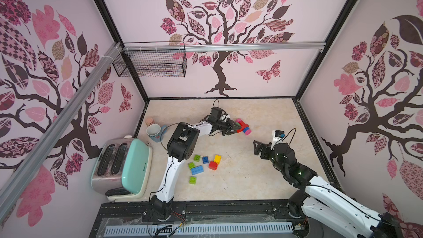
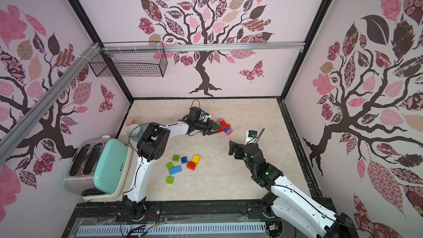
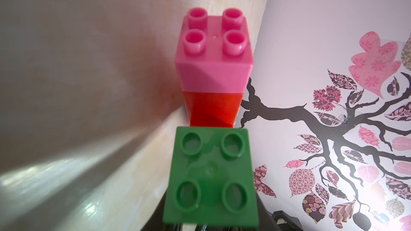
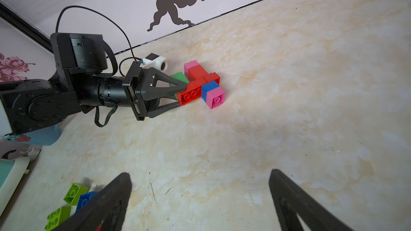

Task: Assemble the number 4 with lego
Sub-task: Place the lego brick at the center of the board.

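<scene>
Right wrist view: the left hand (image 4: 182, 96) pinches a green brick (image 4: 178, 77) touching the cluster (image 4: 193, 92) (red, pink, blue) lying toward the back of the surface (image 4: 289, 89) — the right hand (image 4: 200, 172) hangs spread, well apart; loose bricks (image 1: 196, 170) sit nearer the front.

Lab test cell, home-styled: black frame (image 1: 102, 8), tree-decal walls (image 1: 219, 30), toaster (image 1: 123, 168), mug (image 1: 154, 132), wire basket (image 1: 151, 64).

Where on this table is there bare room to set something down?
Bare: the table front middle, between the loose bricks and the right arm; also the far right corner beyond the joined bricks. Crowded: the left side, with toaster, mug and left arm.
</scene>
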Controlling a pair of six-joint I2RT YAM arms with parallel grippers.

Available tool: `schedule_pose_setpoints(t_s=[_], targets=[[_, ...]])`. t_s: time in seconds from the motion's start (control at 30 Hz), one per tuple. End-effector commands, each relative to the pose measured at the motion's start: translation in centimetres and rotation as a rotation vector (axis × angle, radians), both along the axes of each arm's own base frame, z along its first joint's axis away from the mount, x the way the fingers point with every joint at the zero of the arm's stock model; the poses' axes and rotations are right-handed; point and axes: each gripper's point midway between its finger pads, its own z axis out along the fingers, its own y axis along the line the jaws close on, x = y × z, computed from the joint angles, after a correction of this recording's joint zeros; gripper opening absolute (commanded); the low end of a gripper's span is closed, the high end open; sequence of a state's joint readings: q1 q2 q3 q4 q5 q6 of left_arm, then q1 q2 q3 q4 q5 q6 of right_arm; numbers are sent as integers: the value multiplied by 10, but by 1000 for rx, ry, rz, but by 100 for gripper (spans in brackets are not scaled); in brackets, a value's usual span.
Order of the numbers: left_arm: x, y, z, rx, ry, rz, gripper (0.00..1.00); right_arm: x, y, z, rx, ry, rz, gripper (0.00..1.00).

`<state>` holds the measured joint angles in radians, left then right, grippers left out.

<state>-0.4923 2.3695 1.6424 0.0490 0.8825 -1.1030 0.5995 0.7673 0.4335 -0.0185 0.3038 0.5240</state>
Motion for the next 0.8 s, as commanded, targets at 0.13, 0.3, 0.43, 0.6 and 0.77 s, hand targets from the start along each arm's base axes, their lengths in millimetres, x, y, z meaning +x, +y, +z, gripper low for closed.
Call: schedule_pose_setpoints(t_s=[0.13,0.3,0.43,0.6,0.77], targets=[[14,4,-11,26,-3,22,26,1,-8,19,9,-35,-40,99],[20,6,-8,45,-49,17,33,2,-9,22,-19,-40,-40,100],[26,10,-10,61,-53,30,35,2,-10,22,-22,-36,-42,99],[34,15,-12,76,-61,47,39,0,-12,22,-12,-40,-49,99],[38,17,-14,79,-60,51,41,-1,-14,21,-14,-38,-54,99]])
